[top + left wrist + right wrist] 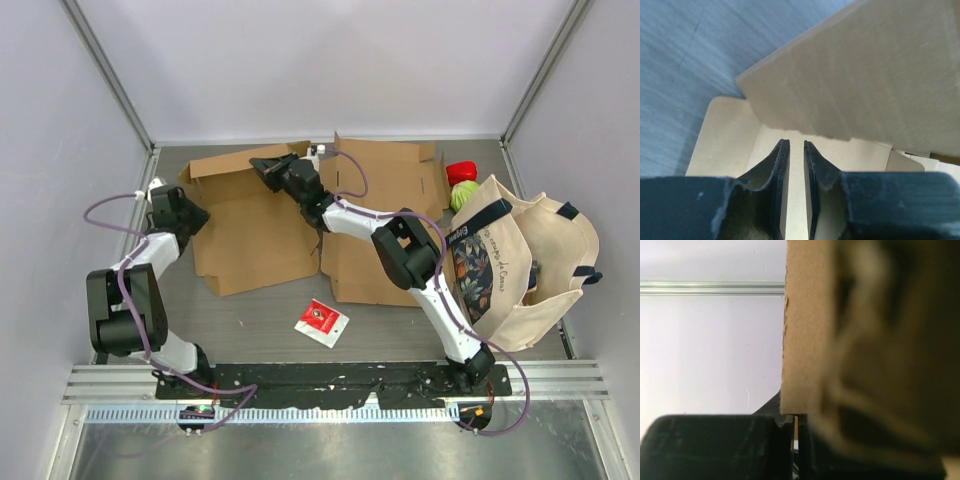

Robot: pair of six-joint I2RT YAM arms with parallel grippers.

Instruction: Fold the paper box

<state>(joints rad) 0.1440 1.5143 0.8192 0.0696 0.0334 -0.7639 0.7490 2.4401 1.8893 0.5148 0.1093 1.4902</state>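
The brown cardboard box (255,235) lies unfolded across the table's middle, and its right half (385,220) is flat. My left gripper (195,217) is at the box's left edge. In the left wrist view its fingers (793,142) stand a narrow gap apart with cardboard showing between them, over a flat panel (730,145) and below a raised flap (865,75). My right gripper (262,166) is at the back edge, shut on the back flap (805,330). In the right wrist view (796,417) the flap stands up out of the jaws.
A printed cloth tote bag (520,260) lies at the right, with a red object (462,172) and a green object (460,195) behind it. A small red-and-white packet (321,322) lies on the table in front of the box. Walls enclose the table.
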